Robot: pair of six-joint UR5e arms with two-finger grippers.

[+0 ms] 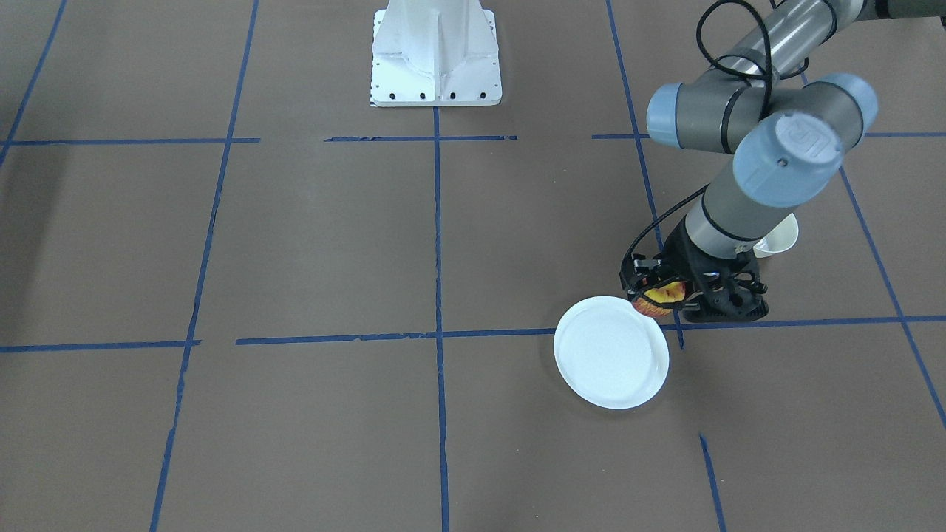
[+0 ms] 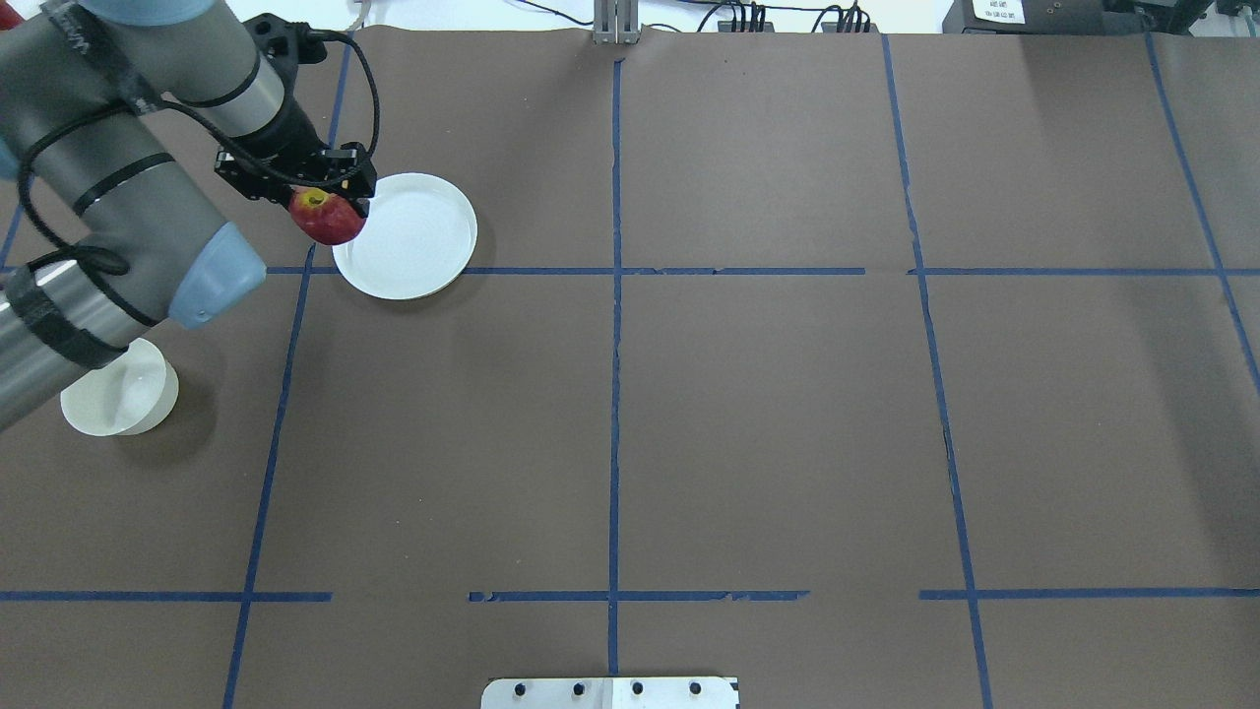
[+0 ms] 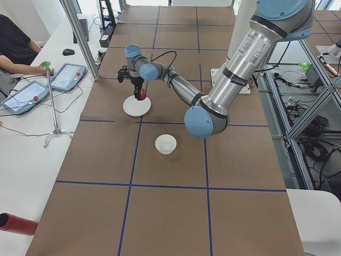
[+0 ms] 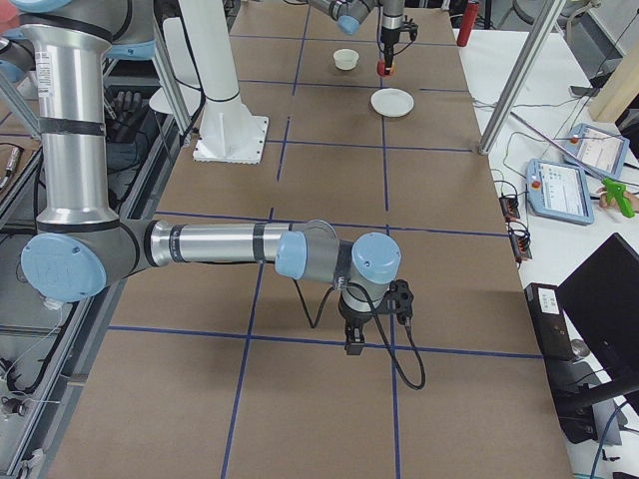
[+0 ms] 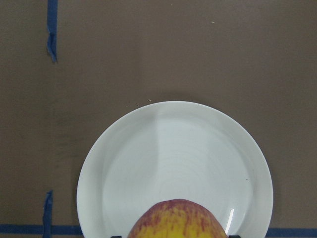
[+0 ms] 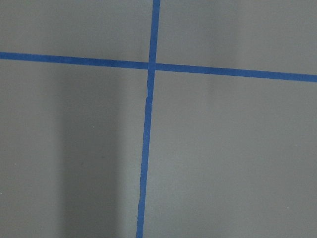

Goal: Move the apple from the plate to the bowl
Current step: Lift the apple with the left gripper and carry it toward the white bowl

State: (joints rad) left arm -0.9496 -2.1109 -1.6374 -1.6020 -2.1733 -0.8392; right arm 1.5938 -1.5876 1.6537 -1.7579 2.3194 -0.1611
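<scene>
- The apple (image 2: 328,220) is red and yellow, clamped between the left gripper's (image 2: 331,200) fingers and held over the rim of the plate (image 2: 418,241).
- The left wrist view shows the plate bare and white under the apple's top.
- The overhead view shows the bowl (image 2: 116,402) well apart from the plate and partly under the left arm.
- The right gripper (image 4: 354,341) appears only in the right side view. It hangs far off over the blue tape (image 6: 145,148), and whether it is open or closed cannot be told.

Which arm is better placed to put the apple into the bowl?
The left. The left gripper is shut on the apple, held above the rim of the plate, and the bowl stands on the same side of the table. The right gripper is far from both, near its other end.
</scene>
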